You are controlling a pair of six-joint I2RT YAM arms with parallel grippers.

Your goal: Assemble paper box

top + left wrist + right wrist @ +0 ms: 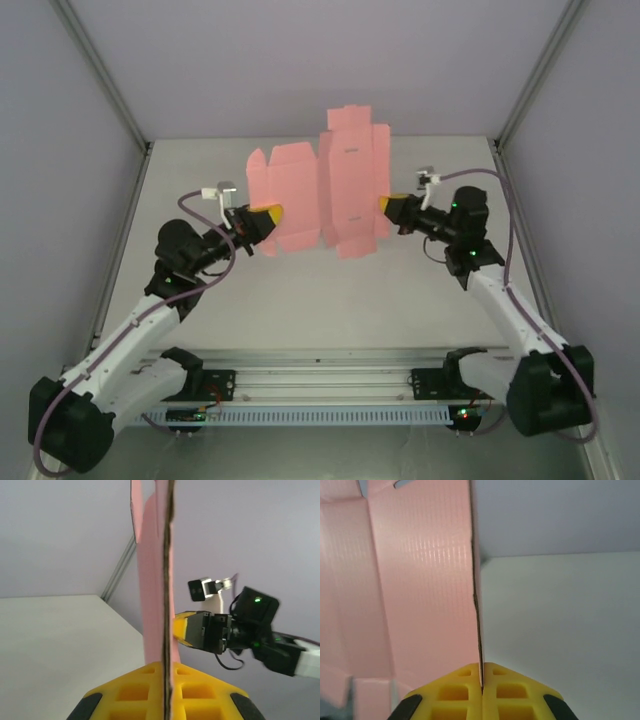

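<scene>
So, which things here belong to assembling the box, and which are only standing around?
Part of the job:
- the paper box, a flat pink sheet
- the left gripper, shut on its left edge
- the right gripper, shut on its right edge

Just there:
- the table
- the metal rail at its near edge
- the grey walls

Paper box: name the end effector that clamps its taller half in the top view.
The right end effector. It is shut on the outer edge of the taller right-hand half of the paper box, whereas the left end effector pinches the shorter left-hand half.
</scene>
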